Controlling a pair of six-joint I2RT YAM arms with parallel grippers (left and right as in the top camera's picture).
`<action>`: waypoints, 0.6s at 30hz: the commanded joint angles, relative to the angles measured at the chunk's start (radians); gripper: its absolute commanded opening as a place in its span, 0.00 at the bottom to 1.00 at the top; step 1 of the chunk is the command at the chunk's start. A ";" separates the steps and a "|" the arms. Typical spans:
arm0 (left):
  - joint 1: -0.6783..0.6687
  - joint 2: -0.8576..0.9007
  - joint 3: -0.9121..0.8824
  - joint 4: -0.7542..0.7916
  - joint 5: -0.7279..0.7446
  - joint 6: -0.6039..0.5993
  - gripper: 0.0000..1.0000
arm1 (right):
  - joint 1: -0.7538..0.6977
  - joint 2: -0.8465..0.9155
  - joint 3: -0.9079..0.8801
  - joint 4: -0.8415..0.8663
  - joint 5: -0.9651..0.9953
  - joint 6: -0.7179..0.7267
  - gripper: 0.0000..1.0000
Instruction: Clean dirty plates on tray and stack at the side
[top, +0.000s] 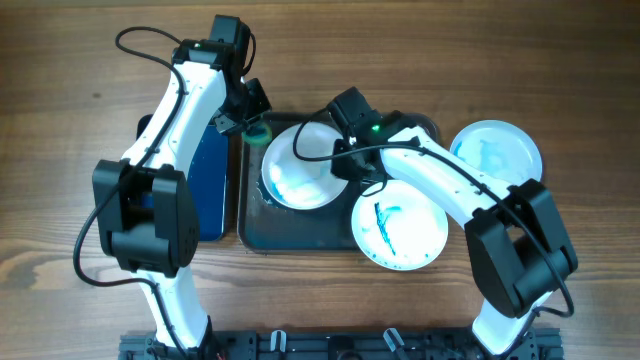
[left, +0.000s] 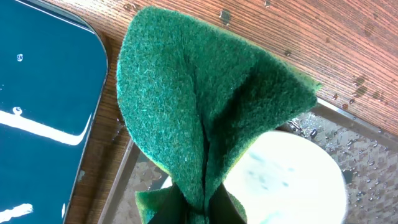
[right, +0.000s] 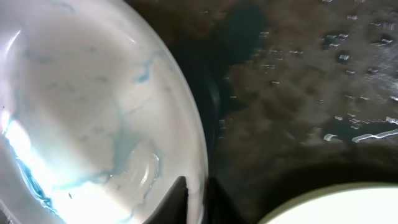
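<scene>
Three white plates with blue-teal smears show in the overhead view. One plate (top: 300, 165) sits tilted on the left of the dark grey tray (top: 252, 225). My right gripper (top: 335, 160) is opening at its right rim; in the right wrist view (right: 198, 199) the fingers are at that plate (right: 93, 124). A second plate (top: 400, 225) overlaps the tray's front right corner. A third plate (top: 497, 152) lies on the table to the right. My left gripper (top: 250, 125) is shut on a folded green sponge (left: 199, 118) over the plate's (left: 292, 180) far left rim.
A glossy blue tray (top: 207, 180) lies left of the grey tray, also in the left wrist view (left: 43, 106). Water drops cover the grey tray's floor (right: 298, 93) and the wooden table (left: 348, 37).
</scene>
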 joint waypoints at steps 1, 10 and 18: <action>-0.001 -0.042 0.023 0.004 -0.014 0.011 0.04 | -0.023 0.010 -0.001 0.033 -0.136 -0.106 0.34; -0.001 -0.042 0.023 0.012 -0.014 0.011 0.04 | -0.126 0.121 0.079 0.124 -0.283 -0.463 0.40; -0.001 -0.042 0.023 0.011 -0.014 0.011 0.04 | -0.124 0.208 0.118 0.202 -0.274 -0.405 0.16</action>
